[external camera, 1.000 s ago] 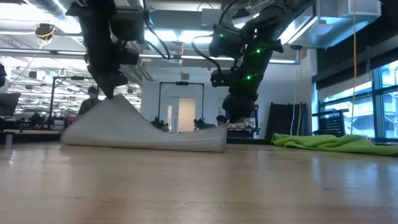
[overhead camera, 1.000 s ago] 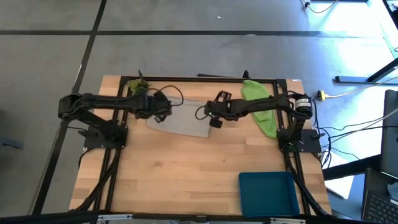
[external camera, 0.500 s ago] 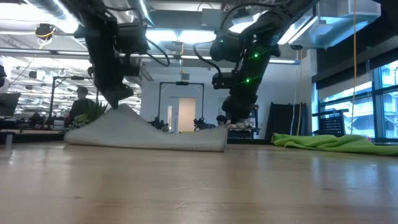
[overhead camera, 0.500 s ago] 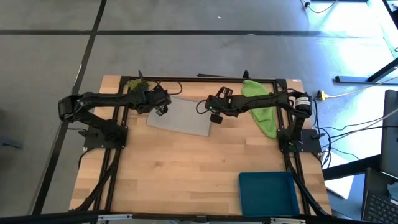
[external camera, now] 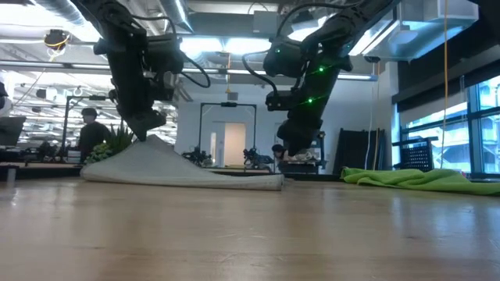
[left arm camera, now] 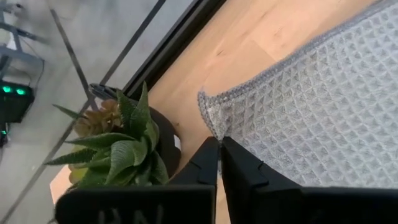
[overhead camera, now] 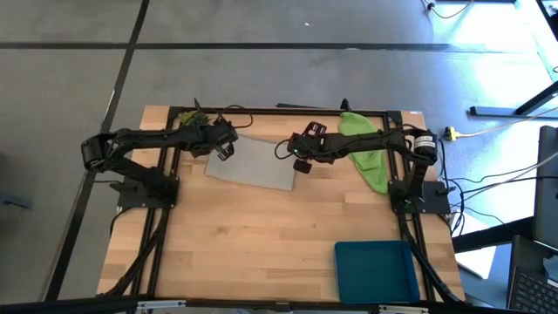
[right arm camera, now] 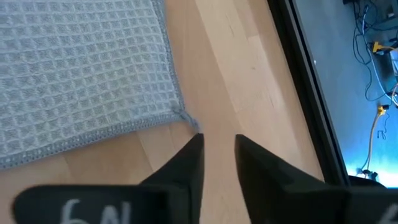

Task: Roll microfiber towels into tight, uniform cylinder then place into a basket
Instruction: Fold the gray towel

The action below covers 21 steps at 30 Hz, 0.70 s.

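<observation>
The pale grey towel [overhead camera: 253, 164] lies spread on the far half of the table; only its far-left corner is lifted, as the low view [external camera: 176, 165] shows. My left gripper [overhead camera: 225, 148] is shut on that corner. My right gripper [overhead camera: 301, 164] is open just off the towel's far-right corner [right arm camera: 186, 117], which lies flat on the wood, with nothing between the fingers. The lime green towel [overhead camera: 366, 148] lies crumpled at the far right. The teal basket [overhead camera: 375, 269] stands at the near right. My left gripper pinches the grey towel's far-left corner [left arm camera: 212, 124] between its two shut fingers, just at the hemmed edge. The fingers come from above, slanting down. The corner is raised a little [external camera: 153, 144]; the rest of the towel slopes down and lies on the table.
A small potted plant [overhead camera: 193, 118] stands at the far left corner, close behind my left gripper, and also shows in the left wrist view [left arm camera: 118, 143]. A black frame [overhead camera: 288, 110] runs along the table's far edge. Bare wood fills the table's near half beside the basket.
My left gripper has gone toward the table's far edge with the towel's corner and lowered it, and the towel has spread flatter. The towel's right end, a little raised before, now lies flat on the table. My right gripper has shifted slightly toward the far edge.
</observation>
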Available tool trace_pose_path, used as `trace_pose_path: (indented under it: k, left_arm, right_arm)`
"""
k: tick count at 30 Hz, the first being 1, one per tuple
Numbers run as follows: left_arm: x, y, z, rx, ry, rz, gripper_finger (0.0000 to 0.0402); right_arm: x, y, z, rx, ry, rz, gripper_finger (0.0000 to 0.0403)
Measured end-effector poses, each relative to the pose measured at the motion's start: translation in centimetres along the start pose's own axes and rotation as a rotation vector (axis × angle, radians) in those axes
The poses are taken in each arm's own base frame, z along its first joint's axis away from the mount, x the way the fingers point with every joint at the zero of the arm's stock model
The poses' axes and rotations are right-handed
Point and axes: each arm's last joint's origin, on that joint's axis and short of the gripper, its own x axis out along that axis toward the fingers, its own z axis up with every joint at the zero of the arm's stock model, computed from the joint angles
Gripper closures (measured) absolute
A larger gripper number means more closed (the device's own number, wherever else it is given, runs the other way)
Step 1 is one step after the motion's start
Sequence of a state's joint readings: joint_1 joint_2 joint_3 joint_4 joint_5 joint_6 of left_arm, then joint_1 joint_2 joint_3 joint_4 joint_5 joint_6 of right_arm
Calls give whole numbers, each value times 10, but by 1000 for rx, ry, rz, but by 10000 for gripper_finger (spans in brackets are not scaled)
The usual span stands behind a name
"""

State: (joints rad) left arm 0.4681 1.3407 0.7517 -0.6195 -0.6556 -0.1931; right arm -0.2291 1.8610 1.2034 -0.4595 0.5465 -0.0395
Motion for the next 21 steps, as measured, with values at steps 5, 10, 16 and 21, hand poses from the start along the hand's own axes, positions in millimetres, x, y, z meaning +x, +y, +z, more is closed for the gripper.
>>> trace_pose_path:
  k: [5, 10, 16, 21]
  left_arm:
    - [2, 2, 2, 1, -12, 2, 353]
    - [1, 1, 6, 60, -47, 9, 316]
    - [-2, -8, 4, 66, -14, -240, 311]
    - [-3, -30, -16, 140, 52, -556, 314]
  right_arm:
    - [0, 0, 2, 2, -16, -1, 257]
    - [0, 0, 4, 16, -39, 11, 210]
    - [-1, 8, 5, -1, -63, 271, 186]
    - [-4, 13, 10, -23, -123, 463, 185]
